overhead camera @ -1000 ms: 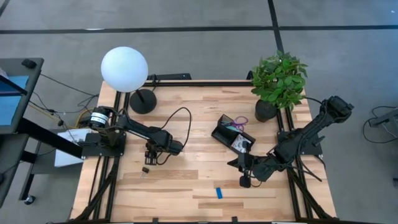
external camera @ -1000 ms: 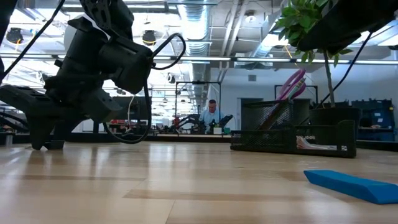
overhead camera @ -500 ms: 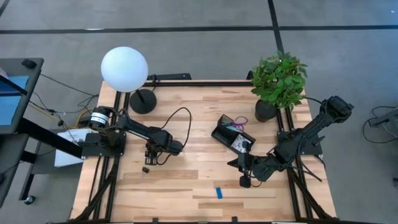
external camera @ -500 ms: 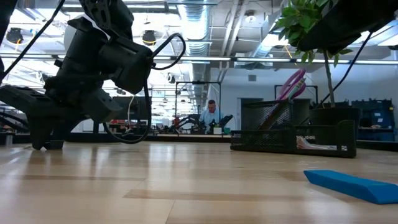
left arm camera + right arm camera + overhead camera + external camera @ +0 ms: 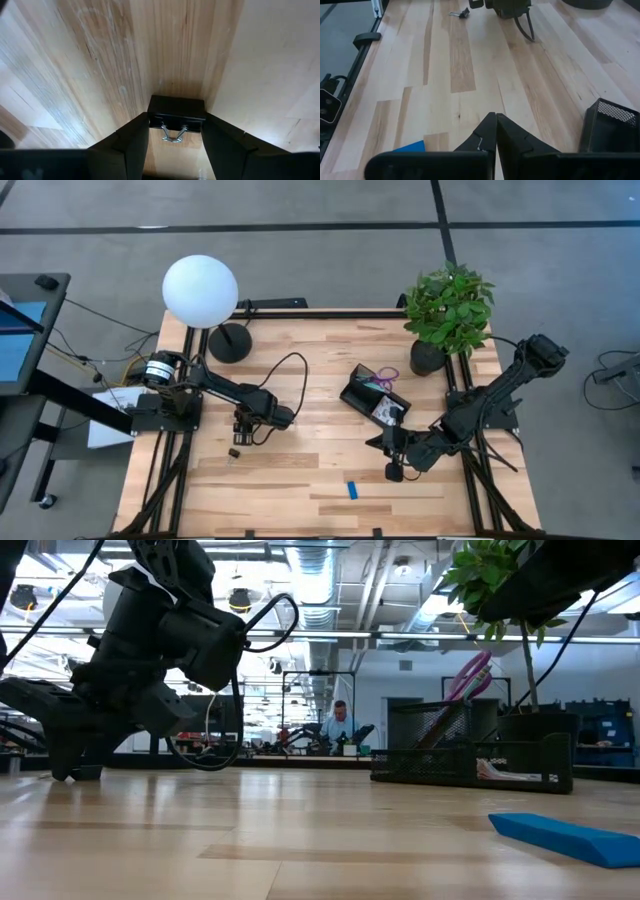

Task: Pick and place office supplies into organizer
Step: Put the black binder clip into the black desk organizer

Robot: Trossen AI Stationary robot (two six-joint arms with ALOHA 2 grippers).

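Lamp (image 5: pixel 201 292) with its white globe stands at the far left corner of the tabletop (image 5: pixel 300 480), clear of the work. Just right of it and nearer, the left tool (image 5: pixel 240 430) hangs low over the wood, and its wrist view shows the fingers (image 5: pixel 132 145) standing apart with a small black binder clip (image 5: pixel 176 116) lying on the boards just ahead of the gap, its wire handles pointing back toward the tool. From above, the same clip (image 5: pixel 234 451) shows as a tiny dark piece just beside the tool's tip. The fingers appear to flank it without touching, so the pose reads as lined up for a pinch not yet made. The spread looks set a little wider than the clip, likely so the tool can slide around it.

Further right, near the front edge, a small blue block (image 5: pixel 352 490) lies alone, well apart from both arms. The black organizer (image 5: pixel 374 396) sits right of centre at an angle, with purple-handled scissors (image 5: pixel 383 377) standing in its taller section and a white packet (image 5: pixel 510 772) in the low tray. The right tool (image 5: pixel 393 472) waits between the organizer and the blue block, fingers pressed together and holding nothing. A potted plant (image 5: pixel 450 310) occupies the far right corner.
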